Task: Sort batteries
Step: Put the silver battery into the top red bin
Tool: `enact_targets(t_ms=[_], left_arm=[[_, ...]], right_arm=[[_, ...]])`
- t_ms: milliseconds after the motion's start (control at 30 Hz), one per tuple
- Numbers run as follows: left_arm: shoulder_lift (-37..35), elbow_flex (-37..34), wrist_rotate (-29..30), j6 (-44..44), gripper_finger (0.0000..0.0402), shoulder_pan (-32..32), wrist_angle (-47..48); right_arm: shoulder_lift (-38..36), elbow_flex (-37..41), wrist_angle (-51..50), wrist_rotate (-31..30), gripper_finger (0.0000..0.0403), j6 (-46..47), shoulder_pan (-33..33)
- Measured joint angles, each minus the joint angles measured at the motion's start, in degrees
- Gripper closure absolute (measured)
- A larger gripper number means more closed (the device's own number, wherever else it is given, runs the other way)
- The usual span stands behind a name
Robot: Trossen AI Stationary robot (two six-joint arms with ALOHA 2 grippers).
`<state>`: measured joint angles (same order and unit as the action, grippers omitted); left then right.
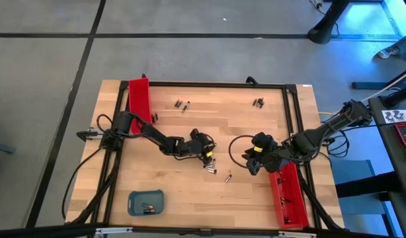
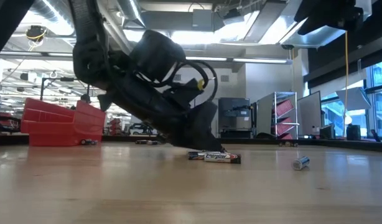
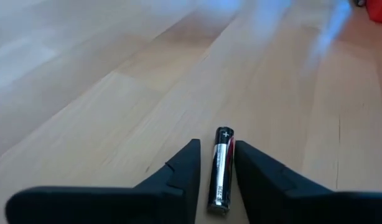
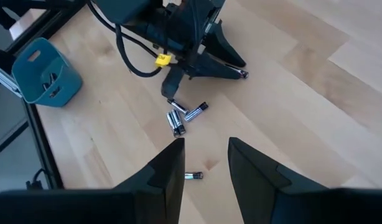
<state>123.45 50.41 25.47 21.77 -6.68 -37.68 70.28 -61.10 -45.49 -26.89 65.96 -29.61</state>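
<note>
Small cylindrical batteries lie loose on the wooden table. My left gripper [image 1: 206, 151] is low at mid-table, slanting down, its fingers open. A black and silver battery [image 3: 221, 171] lies flat on the wood between them, lengthwise along the fingers. A small cluster of batteries [image 1: 209, 165] lies just nearer the front edge, and a single one [image 1: 227, 176] to its right. More batteries [image 1: 182, 104] lie near the far edge. My right gripper [image 4: 206, 155] hovers open above the table's right part with nothing between its fingers. My left gripper has a finger close on either side of the battery's long sides [image 3: 216, 186]. A thin dark gap shows on one side. I cannot tell whether either finger touches it. The battery rests flat on the table.
A long red tray [image 1: 140, 99] stands at the far left and another red tray [image 1: 289, 195] at the near right. A blue-grey tray [image 1: 147, 201] holding a few batteries sits near the front left. A few more batteries [image 1: 258, 102] lie at the far right.
</note>
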Motion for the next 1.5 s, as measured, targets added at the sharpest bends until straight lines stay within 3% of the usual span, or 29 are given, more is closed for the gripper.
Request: enact_targets(t_ms=[200, 367, 600, 933, 1300, 1500], left_arm=[[0.4, 0.2, -0.1, 0.1, 0.0331, 0.0, 1.7], [0.1, 0.2, -1.9, 0.5, 0.0378, -0.1, 3.5], [-1.5, 0.2, -3.7, 0.9, 0.0378, -0.1, 5.3], [-10.0, -0.5, -8.8, -1.1, 0.0378, 0.9, 11.5], [-21.6, -0.1, -6.5, -2.9, 0.0378, 1.3, 19.4], [-31.3, 1.5, -0.8, -2.8, 0.0378, 0.9, 32.1]], right_arm=[[0.0, 0.0, 1.9, 0.0, 0.0279, 0.2, 0.0], [0.0, 0.0, 2.2, 0.0, 0.0279, 0.2, 0.0], [0.0, 0.0, 2.2, 0.0, 0.0279, 0.2, 0.0], [0.0, 0.0, 2.2, -1.7, 0.0279, -0.3, 0.0], [0.0, 0.0, 2.1, -4.6, 0.0279, -3.4, 0.0], [0.0, 0.0, 2.1, -6.7, 0.0279, -5.4, 0.0]])
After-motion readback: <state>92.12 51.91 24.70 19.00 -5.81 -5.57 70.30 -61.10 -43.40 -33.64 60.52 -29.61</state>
